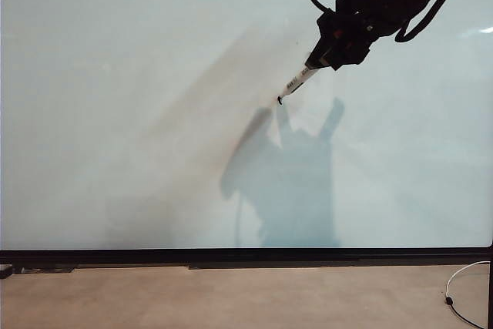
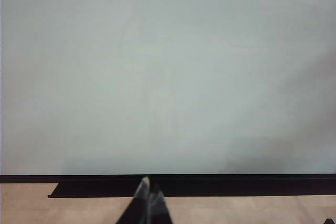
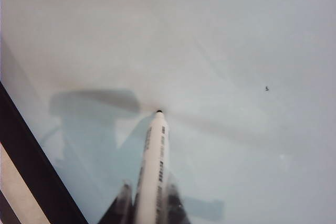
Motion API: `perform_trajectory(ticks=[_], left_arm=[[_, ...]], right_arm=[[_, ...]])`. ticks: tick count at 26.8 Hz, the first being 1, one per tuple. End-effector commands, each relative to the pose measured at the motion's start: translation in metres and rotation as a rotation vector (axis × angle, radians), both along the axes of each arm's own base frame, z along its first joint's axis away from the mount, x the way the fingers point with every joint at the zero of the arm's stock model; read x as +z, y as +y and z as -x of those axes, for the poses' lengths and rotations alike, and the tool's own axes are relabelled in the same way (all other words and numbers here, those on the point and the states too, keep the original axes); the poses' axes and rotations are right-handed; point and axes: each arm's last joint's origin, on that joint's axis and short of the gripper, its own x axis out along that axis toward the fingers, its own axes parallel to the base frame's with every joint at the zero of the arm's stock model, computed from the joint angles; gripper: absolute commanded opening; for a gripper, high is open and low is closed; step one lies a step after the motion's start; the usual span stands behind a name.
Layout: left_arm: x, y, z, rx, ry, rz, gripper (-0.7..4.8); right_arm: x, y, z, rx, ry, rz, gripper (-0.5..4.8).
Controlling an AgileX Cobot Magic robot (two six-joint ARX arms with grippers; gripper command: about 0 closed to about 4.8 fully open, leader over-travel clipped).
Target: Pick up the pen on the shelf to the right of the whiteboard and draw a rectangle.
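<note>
We see a big pale board that fills almost the whole outside view. It has a thin black edge along the bottom. Under that edge is a tan floor, and a white cable lies near the bottom right corner.

Our right gripper comes in from the top right of the board. Its two fingers are closed on the pen. The pen is white with small dark print and a black tip. It slants down and to the left, and its tip is at the board, about halfway up and a bit right of the middle. We cannot tell for sure if the tip touches. The arm's grey shadow falls on the board below the pen.

In the right wrist view, the pen sticks out between the fingers, with its tip pointed at the board. A tiny dark speck sits on the board, well apart from the tip. We see no drawn line there.

In the left wrist view, our left gripper is low, by the bottom edge of the board. Its fingers are close together and hold nothing.
</note>
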Motion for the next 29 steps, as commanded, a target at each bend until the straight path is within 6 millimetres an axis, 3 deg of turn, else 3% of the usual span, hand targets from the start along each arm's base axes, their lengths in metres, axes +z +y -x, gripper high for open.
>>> perform_trajectory(ticks=[1,29], left_arm=[[0.002,0.000,0.000,-0.001,-0.009,-0.004,-0.04],[0.002,0.000,0.000,-0.001,-0.009,-0.004,-0.04]], right_arm=[[0.013,-0.002,0.000,-0.023,-0.071,-0.037,-0.04],[0.035,-0.001,-0.001,-0.019,-0.104,-0.044,-0.05]])
